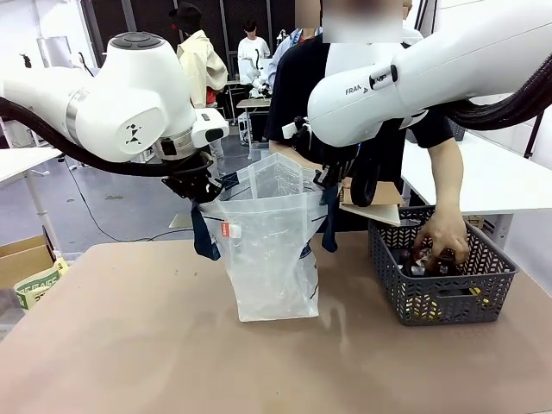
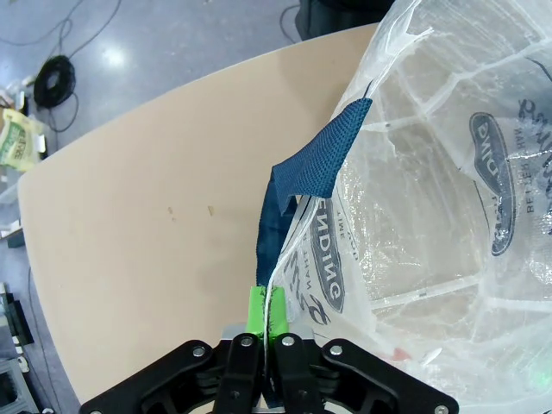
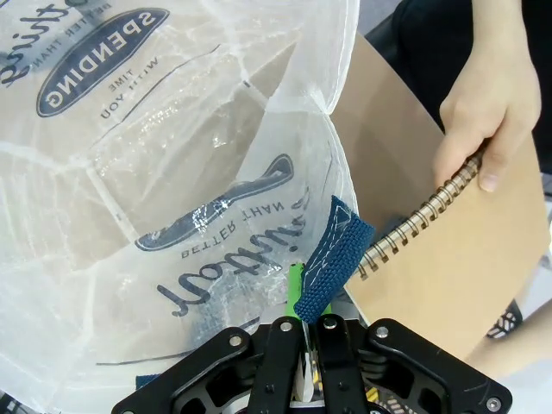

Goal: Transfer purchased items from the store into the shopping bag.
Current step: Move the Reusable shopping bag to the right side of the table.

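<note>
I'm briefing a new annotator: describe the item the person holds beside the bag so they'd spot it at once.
Find the translucent shopping bag standing mid-table. Between it and the dark grey basket, a person's hand holds up a flat tan notebook. Its wire spiral binding and plain cardboard cover set it apart.

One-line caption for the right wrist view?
Right gripper clamps the shopping bag rim while a hand holds a spiral notebook beside it.

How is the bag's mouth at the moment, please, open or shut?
Open: the left gripper and right gripper each pinch one side of the bag, holding its rim apart.
</note>
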You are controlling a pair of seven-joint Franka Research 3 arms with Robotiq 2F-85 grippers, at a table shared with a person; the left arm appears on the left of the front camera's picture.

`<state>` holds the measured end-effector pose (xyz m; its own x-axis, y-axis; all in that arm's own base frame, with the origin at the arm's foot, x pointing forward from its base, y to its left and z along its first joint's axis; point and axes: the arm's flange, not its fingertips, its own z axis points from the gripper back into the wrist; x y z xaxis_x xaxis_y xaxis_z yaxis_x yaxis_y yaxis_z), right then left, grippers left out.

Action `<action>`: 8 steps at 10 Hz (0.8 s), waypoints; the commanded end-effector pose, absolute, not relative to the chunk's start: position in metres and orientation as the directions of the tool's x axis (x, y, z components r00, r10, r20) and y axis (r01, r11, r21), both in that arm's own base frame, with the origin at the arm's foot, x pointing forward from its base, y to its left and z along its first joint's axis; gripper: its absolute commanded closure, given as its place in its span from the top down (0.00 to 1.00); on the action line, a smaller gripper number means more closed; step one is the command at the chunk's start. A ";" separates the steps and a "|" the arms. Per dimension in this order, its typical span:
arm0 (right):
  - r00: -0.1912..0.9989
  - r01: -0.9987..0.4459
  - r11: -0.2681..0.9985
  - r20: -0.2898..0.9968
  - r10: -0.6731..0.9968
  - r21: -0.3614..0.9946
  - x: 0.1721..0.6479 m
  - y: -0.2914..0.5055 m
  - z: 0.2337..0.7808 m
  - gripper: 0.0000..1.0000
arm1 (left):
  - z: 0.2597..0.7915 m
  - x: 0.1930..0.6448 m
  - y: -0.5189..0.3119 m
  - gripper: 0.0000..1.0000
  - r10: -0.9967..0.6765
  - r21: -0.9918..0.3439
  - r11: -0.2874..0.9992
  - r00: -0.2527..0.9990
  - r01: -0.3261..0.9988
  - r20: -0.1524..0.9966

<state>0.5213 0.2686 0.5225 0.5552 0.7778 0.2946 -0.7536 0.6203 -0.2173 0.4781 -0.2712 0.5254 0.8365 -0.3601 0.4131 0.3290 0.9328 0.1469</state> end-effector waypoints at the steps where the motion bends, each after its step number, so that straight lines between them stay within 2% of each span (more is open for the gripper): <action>1: 0.561 -0.750 0.625 0.294 0.774 -0.216 0.522 0.267 0.522 0.00 | 0.526 0.478 -0.270 0.00 -0.357 0.147 0.934 0.837 0.326 0.415; 8: 0.554 -0.755 0.616 0.284 0.783 -0.225 0.517 0.267 0.523 0.00 | 0.529 0.479 -0.265 0.00 -0.381 0.193 0.924 0.818 0.329 0.431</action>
